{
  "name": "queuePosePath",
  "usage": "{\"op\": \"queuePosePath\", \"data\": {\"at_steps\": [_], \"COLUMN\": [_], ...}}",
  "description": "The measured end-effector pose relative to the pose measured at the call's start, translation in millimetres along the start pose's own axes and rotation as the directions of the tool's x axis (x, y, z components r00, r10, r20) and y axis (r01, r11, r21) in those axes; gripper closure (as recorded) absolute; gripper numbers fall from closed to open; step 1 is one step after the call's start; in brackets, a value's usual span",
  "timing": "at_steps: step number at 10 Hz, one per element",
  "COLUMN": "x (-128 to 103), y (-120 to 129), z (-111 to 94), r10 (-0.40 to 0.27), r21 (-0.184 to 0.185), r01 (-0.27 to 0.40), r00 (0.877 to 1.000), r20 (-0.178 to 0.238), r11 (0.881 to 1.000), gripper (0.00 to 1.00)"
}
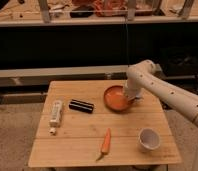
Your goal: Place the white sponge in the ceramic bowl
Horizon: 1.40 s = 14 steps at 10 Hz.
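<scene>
- The end effector [132, 97] hung over the right rim of the wide, shallow orange ceramic bowl [111, 100] on the wooden tabletop [77, 137]; its grip state could not be told.
- The small white sponge could not be made out.
- Likely step: placing. Next would be release inside the bowl.

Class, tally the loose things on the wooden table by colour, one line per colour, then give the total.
White: 2, the tube and the cup
Orange: 2, the ceramic bowl and the carrot
Black: 1, the oblong block
Total: 5
The robot's hand is at the bowl's right rim and is not counted.
</scene>
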Motion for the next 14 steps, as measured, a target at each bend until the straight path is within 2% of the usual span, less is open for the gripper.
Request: {"op": "queuePosePath", "data": {"at_steps": [4,6,14], "x": [0.1,0.0,-1.3], "y": [-0.5,-0.6,-1.9], "z": [-0.6,-1.0,-2.1], "r10": [0.000,0.001,0.003], "r21": [0.000,0.001,0.004], "r01": [0.000,-0.001,-0.003], "r00": [1.000,1.000,1.000], "r20": [0.001,0.003,0.010], "r11": [1.000,1.000,1.000], "gripper": [0.92,0.87,0.87]}}
